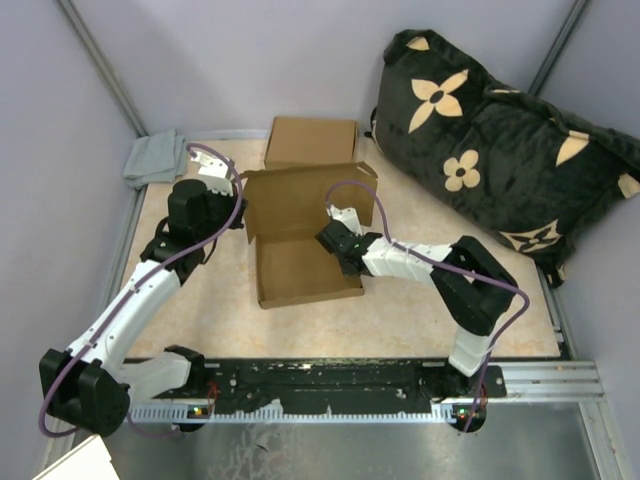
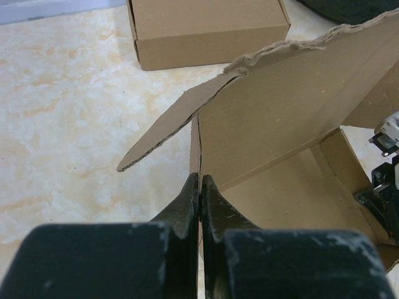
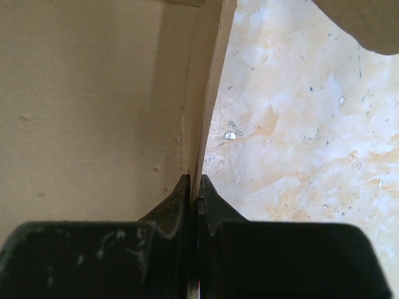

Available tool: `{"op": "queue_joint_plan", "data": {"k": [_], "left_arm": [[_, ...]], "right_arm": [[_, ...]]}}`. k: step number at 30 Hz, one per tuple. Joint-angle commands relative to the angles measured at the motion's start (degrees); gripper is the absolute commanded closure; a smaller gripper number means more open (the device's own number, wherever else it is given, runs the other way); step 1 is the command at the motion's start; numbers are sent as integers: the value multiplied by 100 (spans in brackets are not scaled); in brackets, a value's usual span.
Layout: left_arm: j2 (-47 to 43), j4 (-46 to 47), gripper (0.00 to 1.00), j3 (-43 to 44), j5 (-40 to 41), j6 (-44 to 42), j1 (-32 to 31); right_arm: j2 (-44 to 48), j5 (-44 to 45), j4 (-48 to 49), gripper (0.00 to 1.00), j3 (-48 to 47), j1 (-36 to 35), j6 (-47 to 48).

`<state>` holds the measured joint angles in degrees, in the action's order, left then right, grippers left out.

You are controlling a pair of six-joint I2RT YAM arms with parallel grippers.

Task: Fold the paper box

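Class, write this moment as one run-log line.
left tool: shut on left lid flap of open brown cardboard box | right tool: shut on its right wall | lid: raised

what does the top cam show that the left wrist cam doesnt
Only the top external view shows the flowers on the black pillow and the grey cloth in the far left corner. Only the left wrist view shows, close up, the left gripper pinched shut on a lid flap of the open box, and the ragged edge of its raised lid. Both show the open box, the closed box behind it, and the right gripper at the open box's right wall.
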<state>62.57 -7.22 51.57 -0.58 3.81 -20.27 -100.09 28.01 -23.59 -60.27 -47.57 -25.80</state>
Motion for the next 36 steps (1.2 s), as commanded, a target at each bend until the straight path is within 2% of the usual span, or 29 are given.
{"op": "queue_joint_plan", "data": {"k": [1,5,8,16,24,28,31,36], "left_arm": [[-104,186,100,-33,-148,10,-65],[-121,188,100,-39,-34,-58,-66],[-148,203,100,-57,51,-95,-72],[-218,208,100,-102,159,-92,-66],[-200,282,100,-114,56,-52,-66],[-222,337,100,-156,38,-39,-64],[-222,368,100,-161,-8,-6,-69],[-218,372,100,-182,-13,10,-64]], "right_arm": [[-470,500,33,100,64,-51,-324],[-99,122,444,66,259,-27,-425],[306,-14,566,54,274,45,-391],[1603,-41,457,42,264,461,-25],[2877,-404,683,40,211,1149,798],[2547,-1477,467,48,-19,1384,985],[2120,-2282,480,51,53,1338,819],[1348,-2376,633,47,230,1116,680]]}}
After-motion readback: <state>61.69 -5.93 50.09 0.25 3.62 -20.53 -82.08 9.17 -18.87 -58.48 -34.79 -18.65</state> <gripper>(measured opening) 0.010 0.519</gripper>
